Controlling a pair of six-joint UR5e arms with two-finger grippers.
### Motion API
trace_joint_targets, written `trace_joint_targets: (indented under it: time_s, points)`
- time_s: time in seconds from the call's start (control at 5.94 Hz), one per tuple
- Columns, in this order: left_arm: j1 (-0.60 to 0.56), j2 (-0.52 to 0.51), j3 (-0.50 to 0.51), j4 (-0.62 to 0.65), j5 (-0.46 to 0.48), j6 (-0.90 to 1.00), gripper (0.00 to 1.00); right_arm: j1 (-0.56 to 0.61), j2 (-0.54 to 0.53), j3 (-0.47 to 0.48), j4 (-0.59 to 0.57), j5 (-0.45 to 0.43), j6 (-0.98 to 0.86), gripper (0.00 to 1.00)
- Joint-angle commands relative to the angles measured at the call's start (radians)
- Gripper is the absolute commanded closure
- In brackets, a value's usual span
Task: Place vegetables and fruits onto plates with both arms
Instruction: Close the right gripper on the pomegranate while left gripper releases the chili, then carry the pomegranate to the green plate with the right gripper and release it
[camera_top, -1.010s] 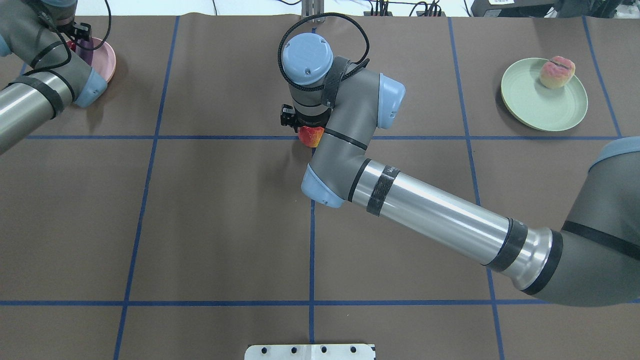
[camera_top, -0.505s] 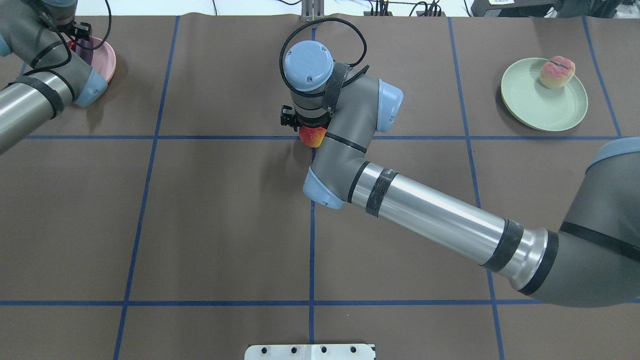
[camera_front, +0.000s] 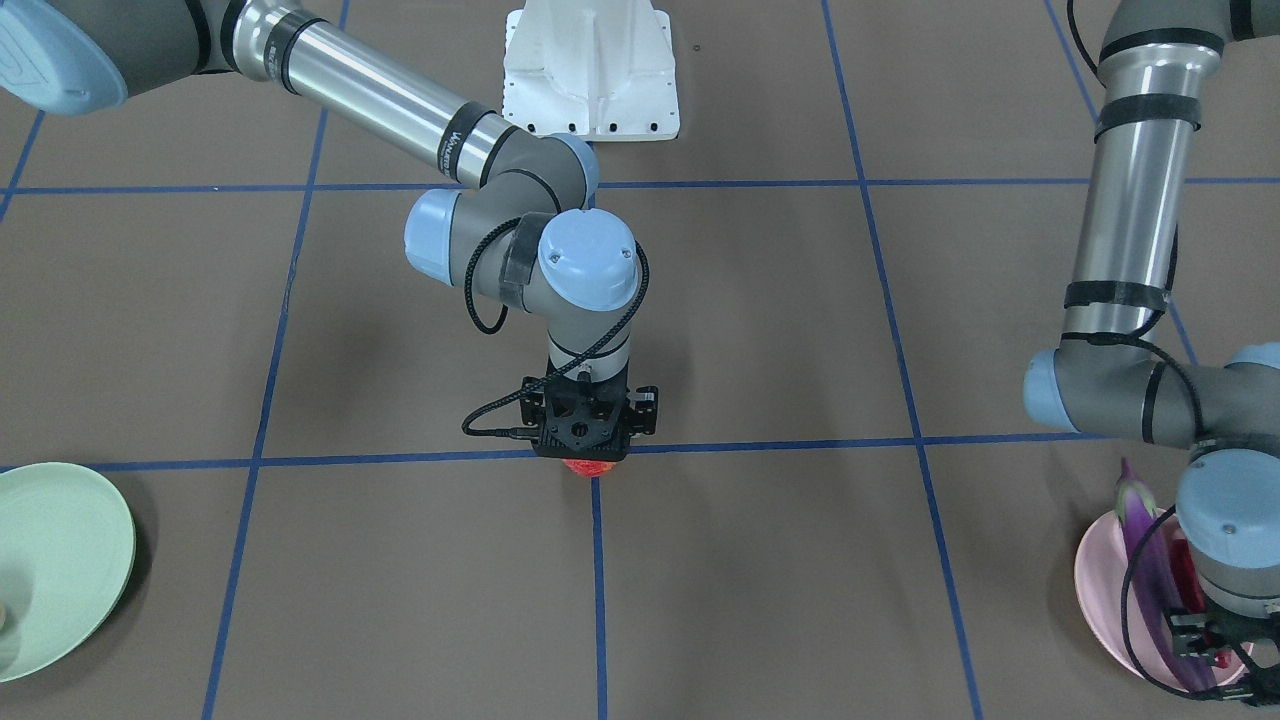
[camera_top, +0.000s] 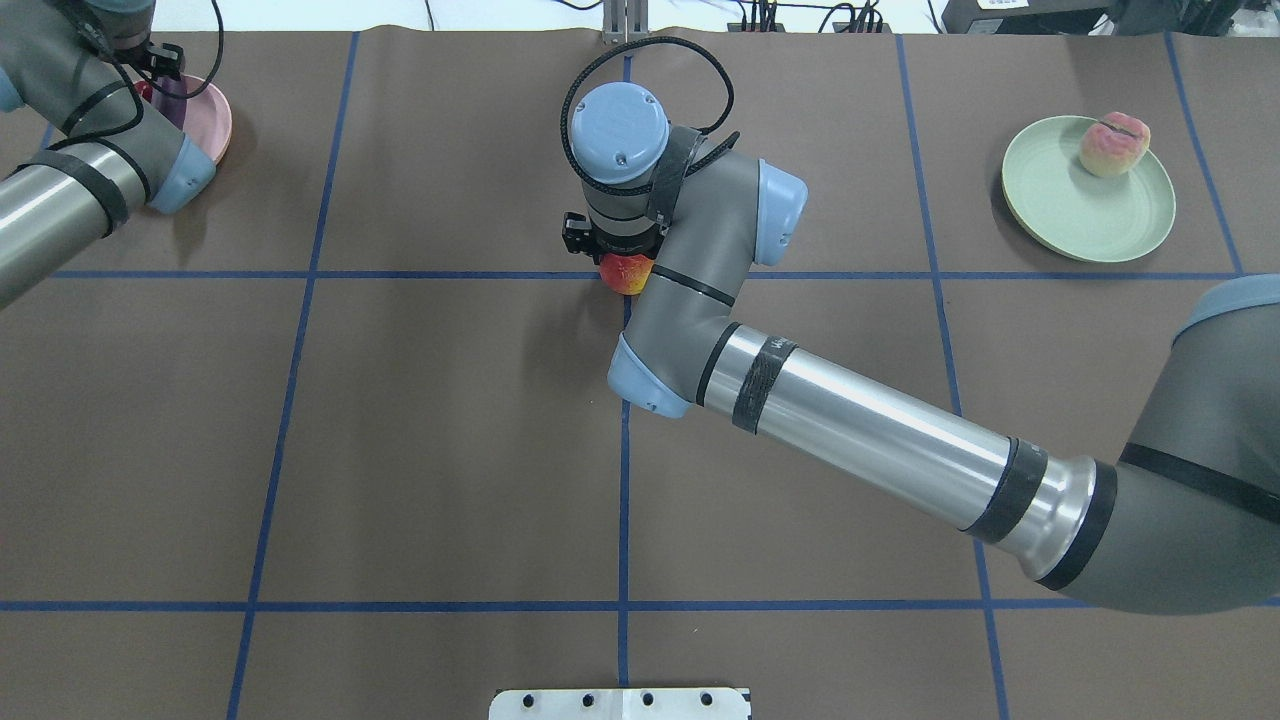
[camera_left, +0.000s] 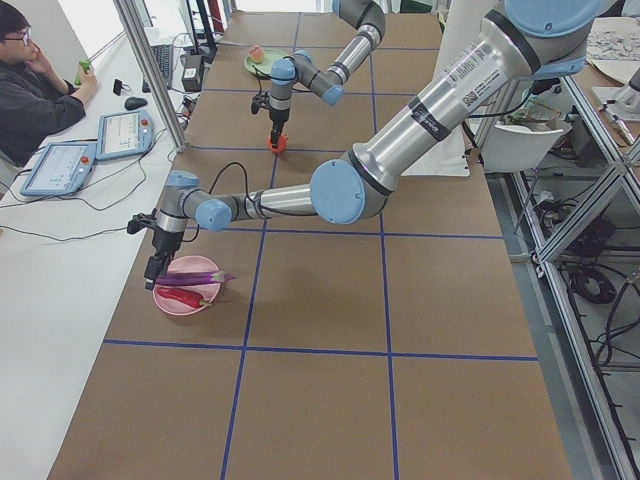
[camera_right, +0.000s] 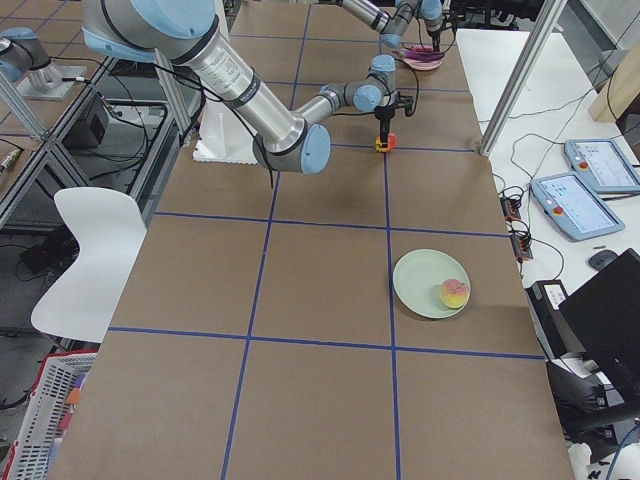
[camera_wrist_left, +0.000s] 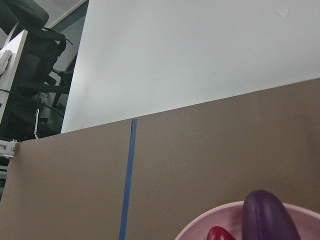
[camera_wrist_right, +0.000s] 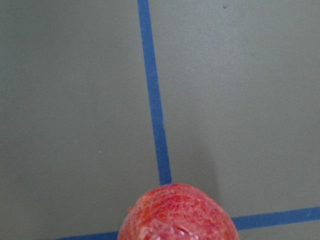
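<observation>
The mottled orange-red fruit (camera_top: 625, 272) sits at the table's middle on a blue tape crossing. My right gripper (camera_front: 592, 452) stands straight over it and hides most of it. The fruit fills the lower edge of the right wrist view (camera_wrist_right: 177, 212). Its fingers are hidden, so I cannot tell whether they grip. The peach (camera_top: 1113, 145) lies on the pale green plate (camera_top: 1060, 215). The purple eggplant (camera_front: 1150, 570) and red chili (camera_left: 183, 297) lie on the pink plate (camera_front: 1095, 590). My left gripper (camera_front: 1210, 655) hangs low over that plate's edge; I cannot tell its state.
The white base block (camera_front: 590, 70) stands at the robot's edge of the table. Blue tape lines divide the brown table cover (camera_top: 450, 450) into squares. An operator (camera_left: 35, 90) sits beside the table's far side with tablets (camera_left: 120, 135).
The right wrist has shifted slightly toward the robot over the orange-red fruit, which stays on the tape crossing. The left arm has not visibly moved.
</observation>
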Motion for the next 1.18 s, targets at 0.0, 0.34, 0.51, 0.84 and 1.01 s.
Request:
trace_joint_targets:
  time_s: [0.0,0.34,0.51,0.84,1.01]
  points:
    - [-0.006,0.001,-0.044,0.005,-0.007,-0.002,0.0,0.017,0.003,0.052,-0.004,0.005,0.002,1.0]
    - [-0.021,0.039,-0.171,0.04,-0.13,0.0,0.0,0.091,0.0,0.186,-0.122,0.112,-0.004,1.0]
    - [-0.027,0.114,-0.339,0.134,-0.199,0.003,0.0,0.132,-0.006,0.246,-0.197,0.127,-0.018,1.0]
    - [-0.03,0.225,-0.57,0.251,-0.304,0.012,0.0,0.242,-0.096,0.31,-0.233,0.163,-0.201,1.0]
    - [-0.059,0.266,-0.677,0.323,-0.382,0.059,0.0,0.31,-0.144,0.311,-0.233,0.189,-0.327,1.0]
